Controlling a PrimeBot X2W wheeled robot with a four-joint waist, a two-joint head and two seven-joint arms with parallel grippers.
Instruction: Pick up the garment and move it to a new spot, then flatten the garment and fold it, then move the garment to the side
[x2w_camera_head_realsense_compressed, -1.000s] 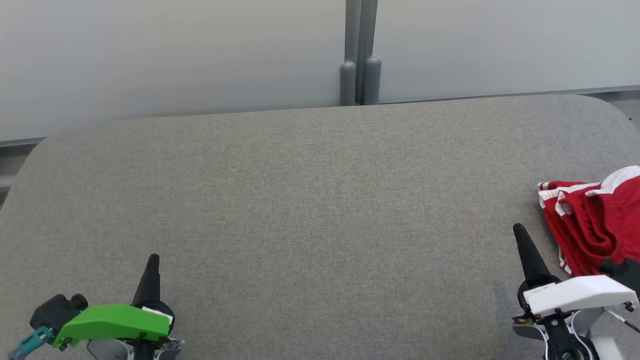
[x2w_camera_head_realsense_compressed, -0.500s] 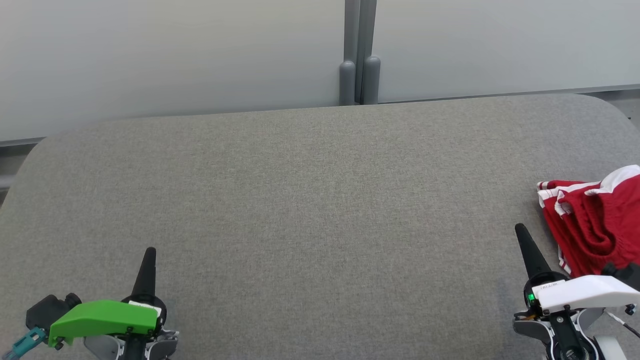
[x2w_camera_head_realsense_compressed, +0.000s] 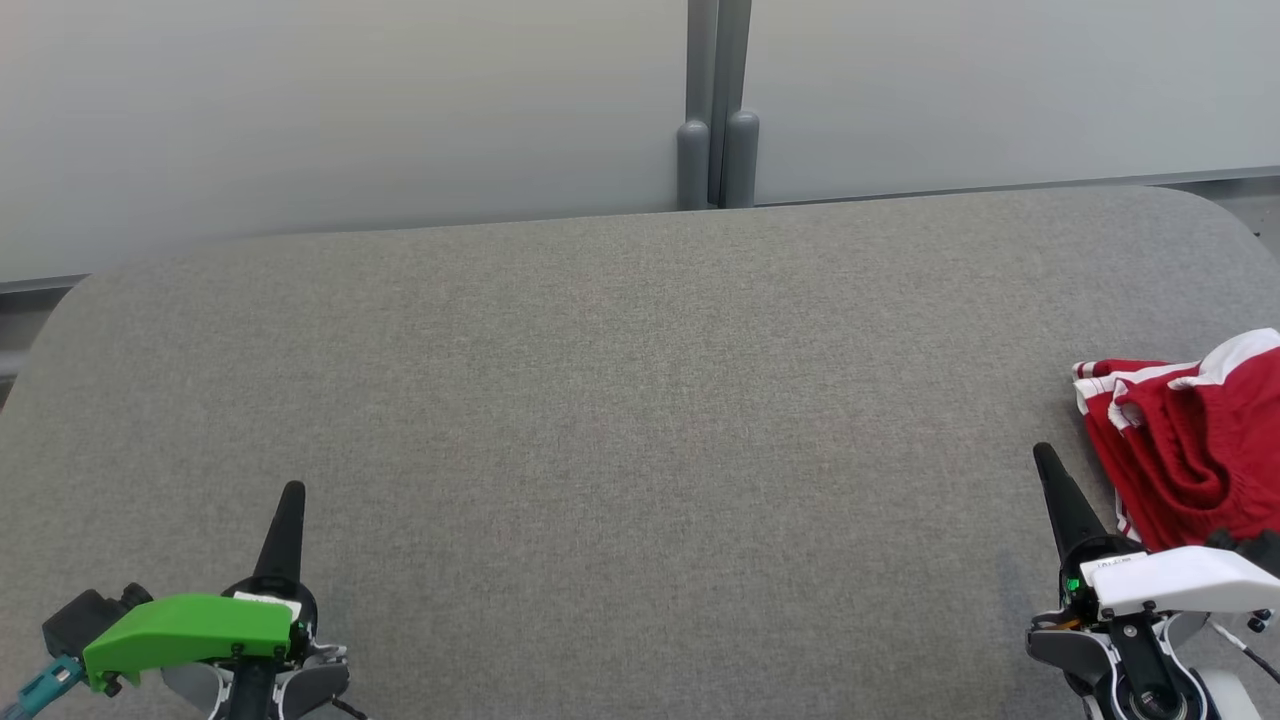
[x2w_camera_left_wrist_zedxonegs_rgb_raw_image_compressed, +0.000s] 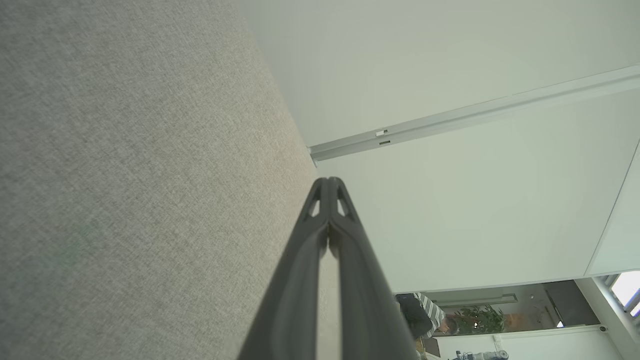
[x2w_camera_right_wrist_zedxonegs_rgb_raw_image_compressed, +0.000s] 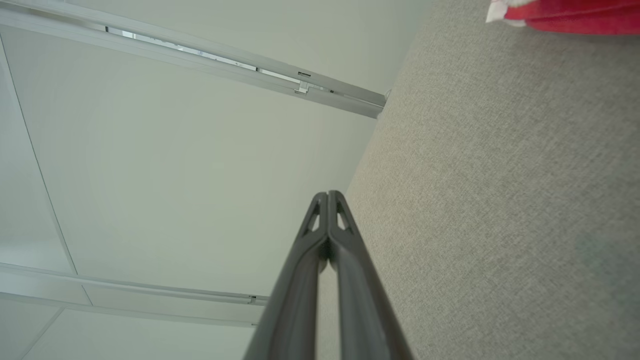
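A red garment (x2w_camera_head_realsense_compressed: 1195, 450) with white stripes lies folded at the right edge of the grey fabric table (x2w_camera_head_realsense_compressed: 640, 400); a corner of the garment (x2w_camera_right_wrist_zedxonegs_rgb_raw_image_compressed: 565, 11) shows at the top of the right wrist view. My right gripper (x2w_camera_head_realsense_compressed: 1046, 456) is shut and empty, just left of the garment and apart from it. Its fingers (x2w_camera_right_wrist_zedxonegs_rgb_raw_image_compressed: 328, 195) press together. At the lower left, far from the garment, my left gripper (x2w_camera_head_realsense_compressed: 292, 490) is shut with nothing in it, and its closed tips (x2w_camera_left_wrist_zedxonegs_rgb_raw_image_compressed: 329, 181) point along the table.
Pale wall panels stand behind the table, with a grey post (x2w_camera_head_realsense_compressed: 716, 110) at the middle of the far edge. The table's corners are rounded. A person (x2w_camera_left_wrist_zedxonegs_rgb_raw_image_compressed: 425, 317) shows far off in the left wrist view.
My left gripper has shifted slightly left. The right gripper has shifted slightly right. The garment has not moved.
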